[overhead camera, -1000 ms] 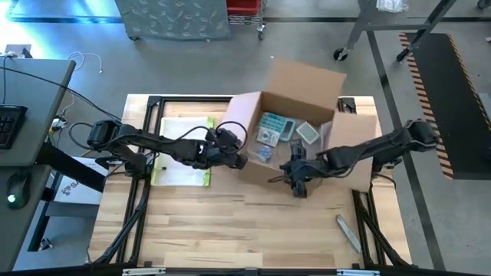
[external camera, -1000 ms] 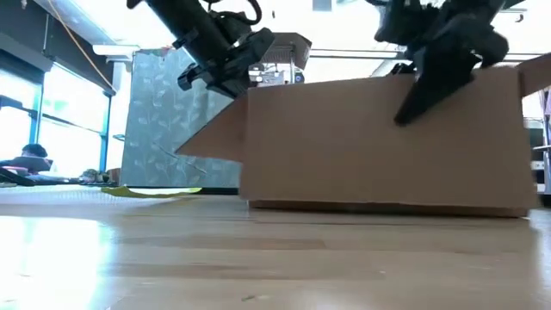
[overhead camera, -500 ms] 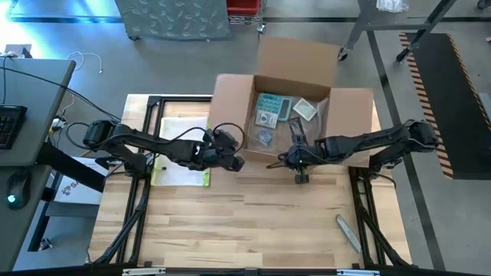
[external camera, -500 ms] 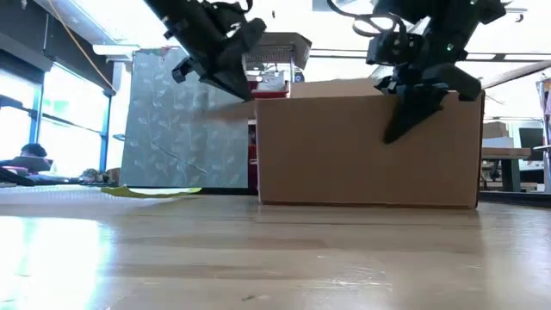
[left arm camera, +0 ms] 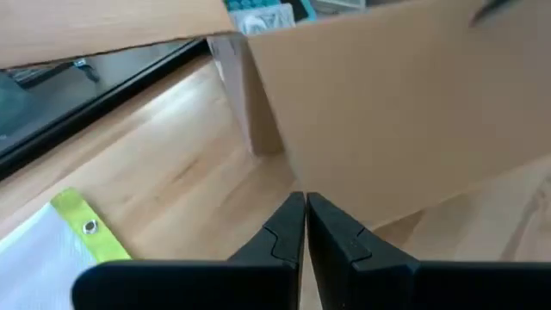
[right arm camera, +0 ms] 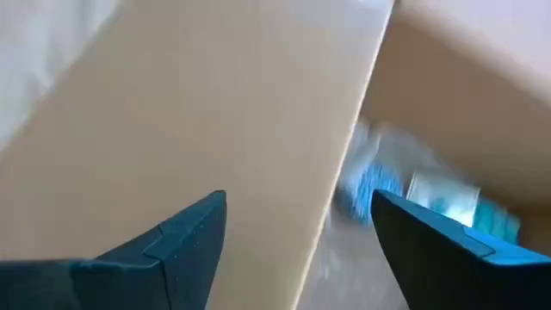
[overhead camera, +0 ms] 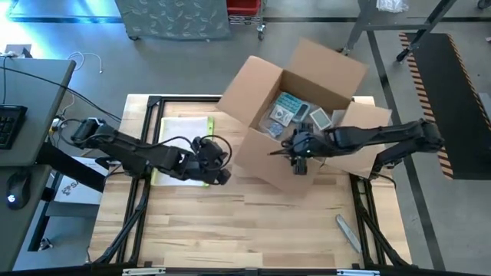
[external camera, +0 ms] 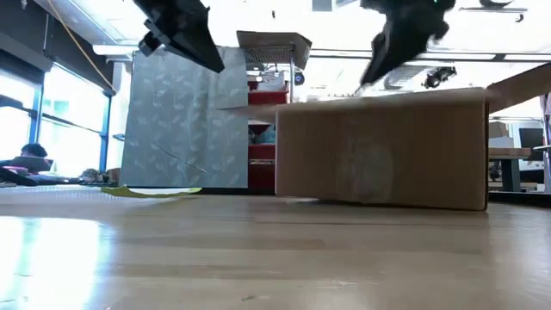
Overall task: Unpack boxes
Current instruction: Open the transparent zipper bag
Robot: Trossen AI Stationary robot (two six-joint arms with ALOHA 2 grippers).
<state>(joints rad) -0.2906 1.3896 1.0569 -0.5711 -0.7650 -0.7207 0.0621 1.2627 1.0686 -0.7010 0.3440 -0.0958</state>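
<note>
The brown cardboard box point(overhead camera: 265, 157) stands open on the table's far right, turned cornerwise, with blue-green packets point(overhead camera: 288, 111) inside. My right gripper point(overhead camera: 298, 155) hangs open above the rim of the box's near wall point(right arm camera: 215, 112), one finger over each side of it and clear of the cardboard. In the low view this gripper point(external camera: 379, 60) is higher than the box top. My left gripper point(overhead camera: 222, 175) is shut and empty, raised above the table to the left of the box point(left arm camera: 396, 112).
A flat clear sleeve with a yellow edge point(overhead camera: 184, 149) lies on the table's left part, under my left arm. A small metal strip point(overhead camera: 347, 232) lies near the right front. The box's flaps point(overhead camera: 330, 65) stick out past the table's far edge. Bare wood fills the table's near half.
The box has turned about on the table, from square-on to cornerwise. My right gripper has risen off the box's near wall. My left gripper has gone up and back toward the table's left and near edge, away from the box, still shut.
</note>
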